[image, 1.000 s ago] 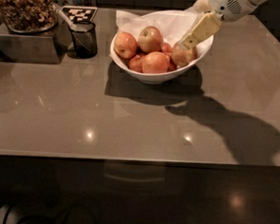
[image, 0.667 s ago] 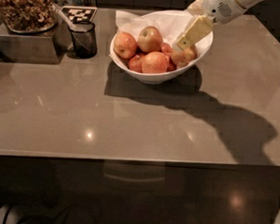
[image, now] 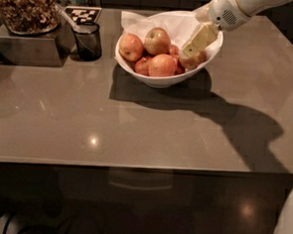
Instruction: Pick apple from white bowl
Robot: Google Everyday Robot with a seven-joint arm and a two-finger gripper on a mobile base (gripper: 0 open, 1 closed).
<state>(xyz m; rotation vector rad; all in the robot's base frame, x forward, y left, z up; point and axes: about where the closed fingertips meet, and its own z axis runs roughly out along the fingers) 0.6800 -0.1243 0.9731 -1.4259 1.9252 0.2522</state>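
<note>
The white bowl [image: 164, 82] stands at the back middle of the grey table, lined with crumpled white paper and holding several apples. The dull red apple with a tan patch [image: 199, 59] lies at the bowl's right side. My gripper [image: 189, 52] reaches down from the upper right into the bowl. Its cream tip is against the top left of that apple and partly hides it. A brighter orange-red apple [image: 162, 65] lies in front. A red apple [image: 157, 40] lies behind, and another apple [image: 131, 46] is at the left.
A small dark mesh cup [image: 88, 41] stands left of the bowl. A dark box with a container of brown snacks [image: 25, 8] is at the far left. A checkered marker card [image: 82, 14] lies behind the cup. The table's front edge [image: 143, 166] runs across the view.
My gripper has moved slightly down and left, deeper into the bowl's right side. The bowl and the other apples have not moved.
</note>
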